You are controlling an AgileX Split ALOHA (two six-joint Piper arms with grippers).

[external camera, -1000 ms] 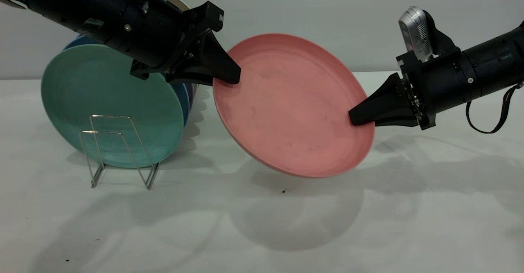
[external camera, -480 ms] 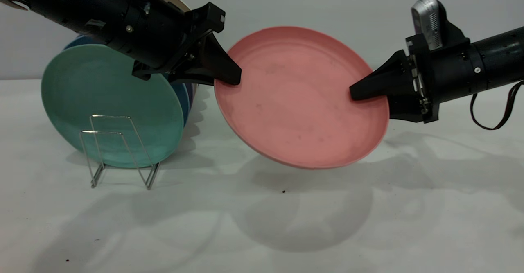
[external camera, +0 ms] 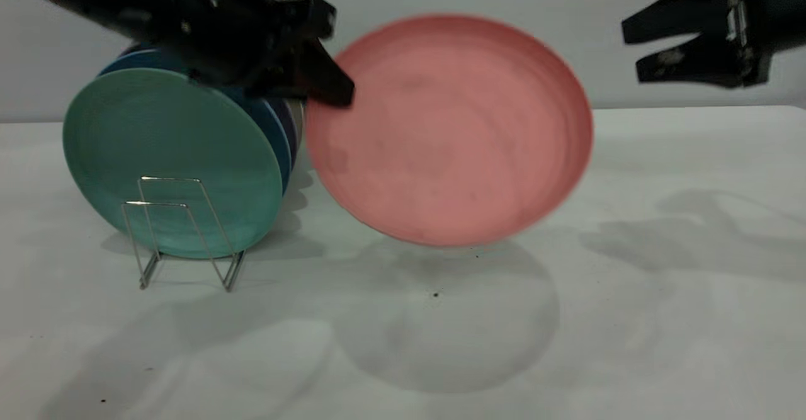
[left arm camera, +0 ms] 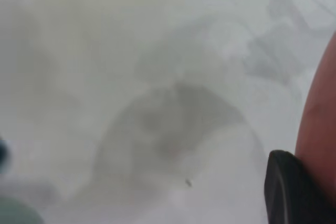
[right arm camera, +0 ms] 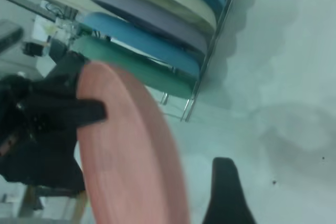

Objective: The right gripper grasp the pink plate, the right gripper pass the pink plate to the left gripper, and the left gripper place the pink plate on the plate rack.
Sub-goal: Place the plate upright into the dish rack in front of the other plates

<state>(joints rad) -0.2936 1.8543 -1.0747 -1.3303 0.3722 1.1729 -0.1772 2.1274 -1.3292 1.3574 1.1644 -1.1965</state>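
Observation:
The pink plate (external camera: 450,130) hangs in the air at mid-table, nearly upright, its face toward the exterior camera. My left gripper (external camera: 337,96) is shut on its upper left rim and carries it alone. In the left wrist view one black finger (left arm camera: 294,192) lies against the pink plate (left arm camera: 320,124). My right gripper (external camera: 631,51) is open and empty at the upper right, well clear of the plate's right rim. The right wrist view shows the pink plate (right arm camera: 131,156) edge-on, with the left gripper (right arm camera: 47,124) behind it. The plate rack (external camera: 182,231) stands at the left.
A green plate (external camera: 170,162) stands in the rack's front occupied slot, with blue, purple and cream plates behind it. Two empty wire loops stand in front of the green plate. The white table (external camera: 630,313) stretches bare to the right and front.
My right gripper has let go of the pink plate, opened, and pulled up and to the right. The plate, now held only by the left gripper, has swung more upright and shifted slightly left.

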